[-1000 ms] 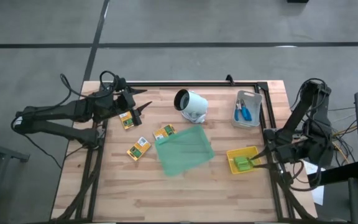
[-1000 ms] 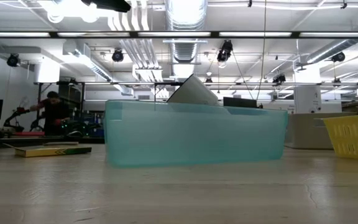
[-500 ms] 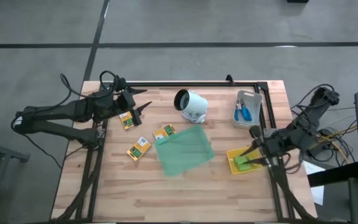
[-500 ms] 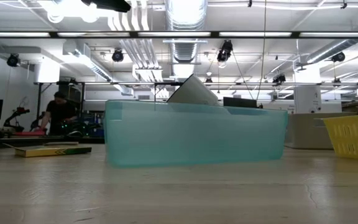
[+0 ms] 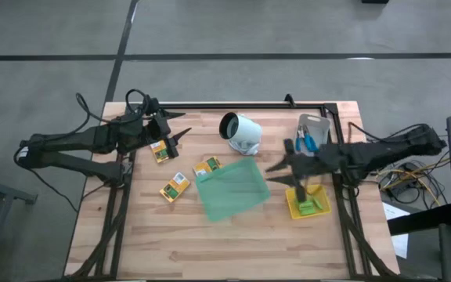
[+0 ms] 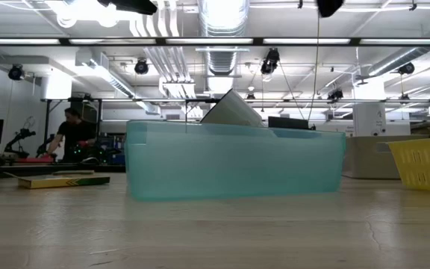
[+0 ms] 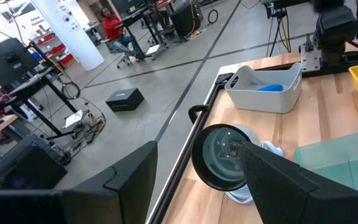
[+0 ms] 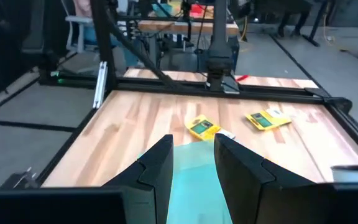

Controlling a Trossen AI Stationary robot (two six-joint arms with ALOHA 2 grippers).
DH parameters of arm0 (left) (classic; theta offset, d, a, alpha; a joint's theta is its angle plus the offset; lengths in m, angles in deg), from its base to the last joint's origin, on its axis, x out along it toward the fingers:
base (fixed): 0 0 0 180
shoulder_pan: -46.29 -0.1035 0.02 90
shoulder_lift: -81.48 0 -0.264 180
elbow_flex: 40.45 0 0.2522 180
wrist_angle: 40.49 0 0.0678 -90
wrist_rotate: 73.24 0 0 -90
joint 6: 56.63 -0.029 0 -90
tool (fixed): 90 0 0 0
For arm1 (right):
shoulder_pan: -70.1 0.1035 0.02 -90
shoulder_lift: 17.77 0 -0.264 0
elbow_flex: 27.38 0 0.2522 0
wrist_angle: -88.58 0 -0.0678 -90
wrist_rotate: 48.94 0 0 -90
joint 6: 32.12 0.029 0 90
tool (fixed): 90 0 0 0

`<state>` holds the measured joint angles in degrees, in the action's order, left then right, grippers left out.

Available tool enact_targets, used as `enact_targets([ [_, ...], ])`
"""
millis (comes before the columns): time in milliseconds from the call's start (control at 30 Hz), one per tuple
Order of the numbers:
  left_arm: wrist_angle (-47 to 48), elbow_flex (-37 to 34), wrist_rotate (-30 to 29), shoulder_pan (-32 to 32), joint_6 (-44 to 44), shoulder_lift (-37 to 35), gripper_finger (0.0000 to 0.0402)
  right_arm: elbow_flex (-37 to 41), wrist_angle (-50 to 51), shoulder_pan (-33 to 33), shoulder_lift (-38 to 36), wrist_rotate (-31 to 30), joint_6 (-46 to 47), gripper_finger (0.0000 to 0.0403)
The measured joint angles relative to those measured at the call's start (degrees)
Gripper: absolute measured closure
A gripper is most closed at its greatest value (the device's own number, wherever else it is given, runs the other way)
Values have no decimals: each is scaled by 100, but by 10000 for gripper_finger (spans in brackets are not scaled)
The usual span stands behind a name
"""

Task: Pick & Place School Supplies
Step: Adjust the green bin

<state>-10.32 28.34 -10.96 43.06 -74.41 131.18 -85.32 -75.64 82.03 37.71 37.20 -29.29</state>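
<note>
Three yellow-and-green printed packets [image 5: 174,187] lying flat on the wooden surface [image 5: 171,235] left of the translucent green tray [image 5: 232,189]; light-green blocks [image 5: 309,207] in the yellow tray [image 5: 295,205]; blue-handled scissors [image 5: 307,142] in the grey bin [image 5: 312,137]. Right gripper [image 5: 282,167] above the green tray's edge, jaws slightly apart, empty; left gripper [image 5: 180,135] near the far packet, jaws spread, empty.

The right arm [image 5: 366,157] hides part of the yellow tray [image 5: 297,210]; packet [image 5: 174,187] print is illegible
</note>
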Motion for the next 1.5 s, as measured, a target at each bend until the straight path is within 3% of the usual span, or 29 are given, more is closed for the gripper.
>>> enact_targets([
  [133,2,0,-2,1,0,-1,165,-4,-782,-688,612,796,16,291],
  [333,0,0,0,1,0,1,165,-125,-1744,-1273,1628,1153,579,291],
  [700,2,0,0,1,0,1,165,-1245,-1549,-2061,3063,2452,1501,291],
  [867,9,0,0,0,0,0,165,-1624,-950,-2314,3394,2933,1300,291],
  [1267,13,0,-2,1,0,-1,165,-1940,-988,-2690,3397,2990,726,291],
  [1500,13,0,0,-1,0,-1,165,-1923,-1042,-2735,3397,2944,1130,291],
])
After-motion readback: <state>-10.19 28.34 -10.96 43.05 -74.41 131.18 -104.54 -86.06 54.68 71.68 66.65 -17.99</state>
